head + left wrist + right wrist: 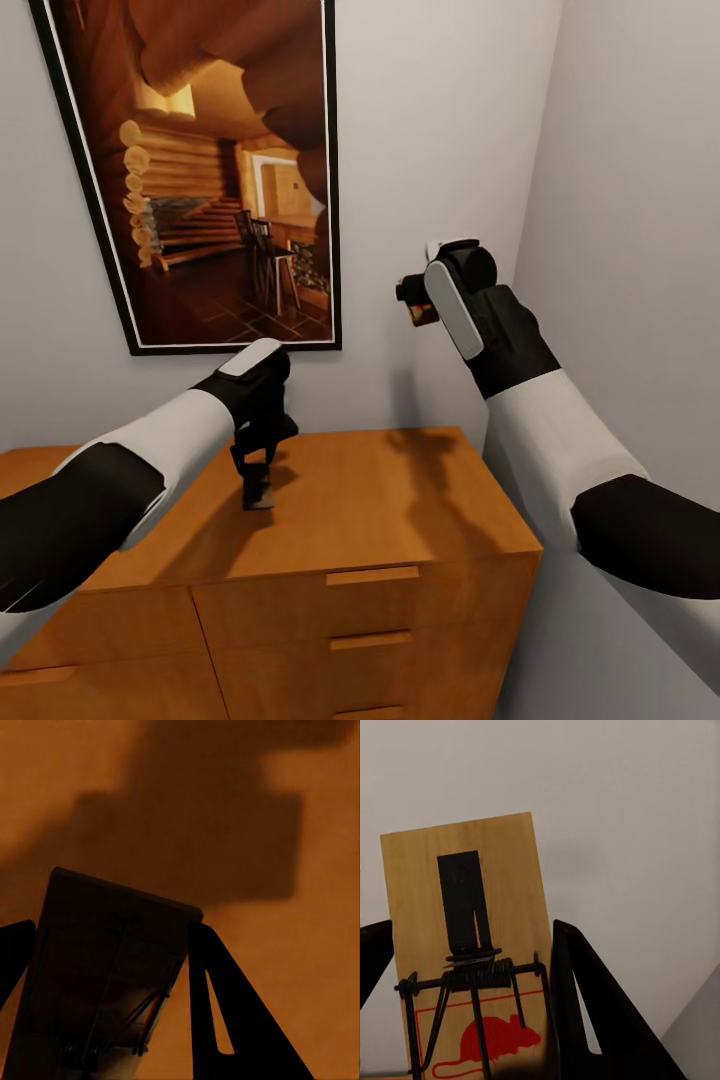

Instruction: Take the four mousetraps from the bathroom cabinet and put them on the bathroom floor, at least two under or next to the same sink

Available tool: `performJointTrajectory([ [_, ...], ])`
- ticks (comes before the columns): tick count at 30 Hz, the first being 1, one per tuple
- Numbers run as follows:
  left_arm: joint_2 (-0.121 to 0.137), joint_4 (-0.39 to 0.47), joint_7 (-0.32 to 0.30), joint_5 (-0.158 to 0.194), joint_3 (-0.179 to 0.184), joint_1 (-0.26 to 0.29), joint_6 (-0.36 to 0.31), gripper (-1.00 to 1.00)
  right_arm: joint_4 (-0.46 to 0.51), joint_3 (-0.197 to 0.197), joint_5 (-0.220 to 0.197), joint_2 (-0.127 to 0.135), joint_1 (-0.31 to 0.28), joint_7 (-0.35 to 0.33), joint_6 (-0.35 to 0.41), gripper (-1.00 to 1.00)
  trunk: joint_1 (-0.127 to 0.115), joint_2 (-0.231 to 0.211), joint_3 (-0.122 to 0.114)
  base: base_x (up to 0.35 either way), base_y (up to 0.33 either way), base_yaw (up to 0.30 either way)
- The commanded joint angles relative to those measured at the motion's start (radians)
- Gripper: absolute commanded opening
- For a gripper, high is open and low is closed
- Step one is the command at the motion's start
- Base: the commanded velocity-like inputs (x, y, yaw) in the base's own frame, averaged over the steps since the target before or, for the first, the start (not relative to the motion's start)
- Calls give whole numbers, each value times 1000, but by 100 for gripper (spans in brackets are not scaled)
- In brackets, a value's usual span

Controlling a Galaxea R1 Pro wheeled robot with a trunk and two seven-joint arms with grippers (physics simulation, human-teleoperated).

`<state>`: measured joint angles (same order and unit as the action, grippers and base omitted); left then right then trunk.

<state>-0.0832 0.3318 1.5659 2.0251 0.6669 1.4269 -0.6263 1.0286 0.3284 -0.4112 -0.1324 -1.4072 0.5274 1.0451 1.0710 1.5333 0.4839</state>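
Mousetraps: two accounted for, one per pincer. Right pincer (418, 300) is raised near the wall, well above the cabinet (400, 500), pinching a mousetrap (469, 945) between its fingers. Board's long axis runs along the fingers, spring bar and red mouse print at the palm end, bare wood sticking out past the tips.

Left pincer (257, 492) hangs low, tips just over the cabinet top, also closed on a trap (112, 975); same orientation, board in shadow, far end aimed at the wood. Can't tell if it touches the surface.

Bathroom floor lies below and away from both pincers, behind the cabinet's front edge from here. Judgement: neither arm has an edge; both need the base to back off and turn before lowering.
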Motion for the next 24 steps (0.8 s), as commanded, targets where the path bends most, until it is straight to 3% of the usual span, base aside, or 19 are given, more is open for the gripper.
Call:
performJointTrajectory([
  [1, 7, 1, 5, 10, 7, 1, -21, -100, 1, 2, -13, 0, -1, 12, 2, -100, 0, 1, 1, 0, 0, 0],
  [7, 26, -9, -6, 11, -1, 1, -40, -100, -3, 9, -23, -9, 10, 5, -3, -100, 0, 1, 1, 0, 0, 0],
  [24, 26, -14, -7, 11, -1, 1, -40, -100, -3, 10, -23, -9, 24, 5, -2, -100, 0, 1, 1, 0, 0, 0],
])
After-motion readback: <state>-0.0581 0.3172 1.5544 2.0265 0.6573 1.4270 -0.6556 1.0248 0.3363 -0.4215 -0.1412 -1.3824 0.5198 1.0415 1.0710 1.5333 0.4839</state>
